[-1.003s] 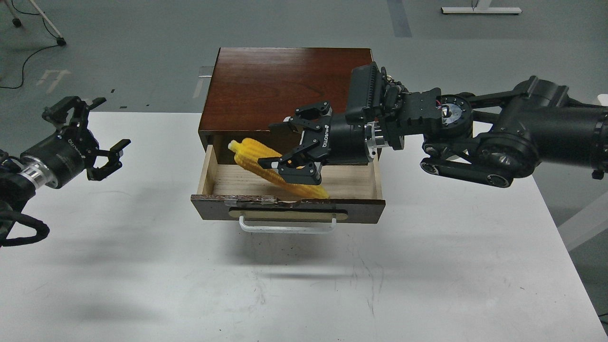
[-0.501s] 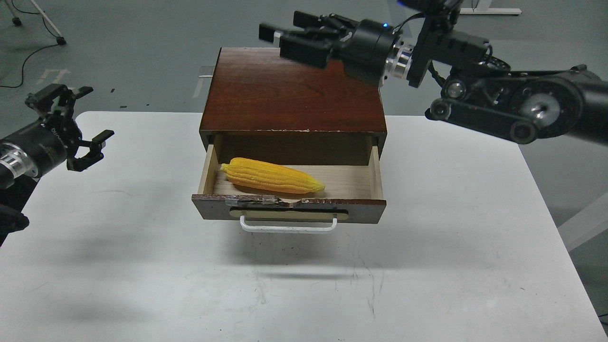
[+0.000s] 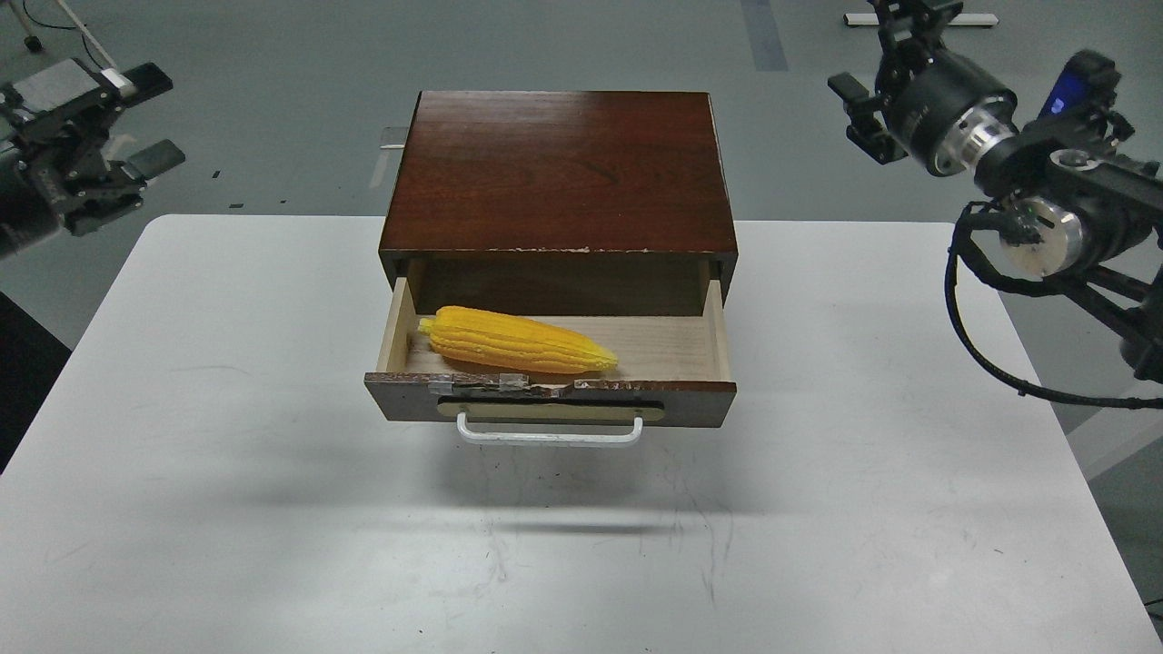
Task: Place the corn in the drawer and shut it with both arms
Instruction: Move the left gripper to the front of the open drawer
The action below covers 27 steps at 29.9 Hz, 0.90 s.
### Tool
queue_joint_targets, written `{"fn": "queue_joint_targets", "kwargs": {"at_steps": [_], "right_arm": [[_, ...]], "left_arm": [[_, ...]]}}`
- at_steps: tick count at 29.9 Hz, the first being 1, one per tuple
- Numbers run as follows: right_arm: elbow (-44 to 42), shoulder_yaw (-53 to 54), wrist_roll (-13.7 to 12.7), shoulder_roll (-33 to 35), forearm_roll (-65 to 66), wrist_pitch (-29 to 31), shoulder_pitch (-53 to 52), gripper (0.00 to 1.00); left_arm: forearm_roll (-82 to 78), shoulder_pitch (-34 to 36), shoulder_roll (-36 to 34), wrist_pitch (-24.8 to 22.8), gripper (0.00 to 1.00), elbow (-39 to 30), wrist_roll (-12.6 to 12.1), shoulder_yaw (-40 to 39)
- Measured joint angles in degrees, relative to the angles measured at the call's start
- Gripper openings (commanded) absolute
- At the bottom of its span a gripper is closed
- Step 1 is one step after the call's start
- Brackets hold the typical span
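The glossy yellow tapered corn cob [image 3: 516,341] is lying flat on the pale wood floor of the dark brown wooden drawer [image 3: 549,398], toward its left half, blunt end pointing at the left wall and tip pointing right, just behind the drawer's chipped, taped front edge. Nothing is gripping it.

The drawer is standing pulled out toward the near edge of the counter, its white bar handle [image 3: 549,434] on the tan oval plate facing the viewer. It is projecting from the reddish-brown wooden cabinet box [image 3: 559,173], which is sitting at the middle of the far edge of the white counter [image 3: 273,509] and overhanging that edge.

The left black two-finger hand [image 3: 109,113] is hovering beyond the far left corner of the counter, well apart from the drawer; its fingers [image 3: 154,156] are standing apart, holding nothing.

The right black two-finger hand [image 3: 886,64] is hovering beyond the far right corner, also well apart from the drawer, pointing away and up. Its fingers are standing apart.
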<state>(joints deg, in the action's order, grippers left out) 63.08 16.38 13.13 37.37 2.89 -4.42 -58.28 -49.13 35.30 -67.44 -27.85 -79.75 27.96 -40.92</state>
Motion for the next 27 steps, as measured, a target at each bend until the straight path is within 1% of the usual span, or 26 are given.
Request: {"fn": "queue_joint_targets", "kwargs": {"at_steps": [2, 3, 5, 6, 7, 8, 9, 10, 15, 19, 23, 27], "right_arm": [[-0.04, 1.37, -0.34, 0.08, -0.03, 0.02, 3.02, 0.98], [-0.05, 1.59, -0.4, 0.12, -0.04, 0.02, 4.07, 0.98], [-0.06, 1.62, -0.44, 0.14, 0.07, 0.02, 5.46, 0.98], [-0.08, 1.61, -0.46, 0.15, 0.2, 0.03, 6.1, 0.98], [-0.1, 1.58, -0.46, 0.15, 0.37, 0.05, 6.54, 0.98], [-0.2, 1.53, -0.47, 0.15, 0.51, 0.05, 6.81, 0.98], [-0.4, 1.42, -0.47, 0.16, 0.64, 0.04, 7.01, 0.98], [-0.57, 1.29, -0.47, 0.16, 0.72, 0.04, 7.1, 0.98], [-1.92, 0.97, -0.47, 0.16, 0.95, 0.04, 7.16, 0.98], [-3.74, 0.87, -0.47, 0.16, 1.59, 0.04, 7.16, 0.98], [-7.17, -0.54, -0.47, -0.1, 2.8, 0.02, 7.16, 0.98], [-9.65, -1.63, -0.47, -0.57, 2.98, 0.02, 7.16, 0.98]], "left_arm": [[-3.6, 0.0, -1.07, 0.72, 0.95, -4.98, 0.05, 0.01], [-5.77, 0.0, -1.19, 0.97, 0.91, -7.14, 0.05, 0.01], [-10.05, -0.07, -0.58, 1.15, 0.54, -11.04, 0.05, 0.07], [-12.7, -0.08, 0.66, 1.18, 0.1, -13.33, 0.05, 0.08], [-14.8, -0.08, 1.88, 1.18, 0.06, -15.0, 0.05, 0.09], [-17.32, -0.08, 3.43, 1.07, 0.06, -16.36, 0.05, 0.09], [-19.58, 0.0, 4.84, 0.65, 0.01, -17.28, 0.05, 0.09], [-21.44, 0.18, 6.02, 0.32, 0.0, -17.81, 0.05, 0.09], [-26.49, 1.29, 12.5, -0.13, 0.0, -20.48, 0.05, 0.09], [-26.88, 1.48, 15.07, -0.15, 0.0, -21.25, 0.05, -0.01], [-26.94, 1.26, 16.1, -0.15, 0.0, -21.32, 0.05, 0.67], [-27.59, 0.78, 16.26, -0.15, 0.0, -21.32, 0.05, 3.47]]}}
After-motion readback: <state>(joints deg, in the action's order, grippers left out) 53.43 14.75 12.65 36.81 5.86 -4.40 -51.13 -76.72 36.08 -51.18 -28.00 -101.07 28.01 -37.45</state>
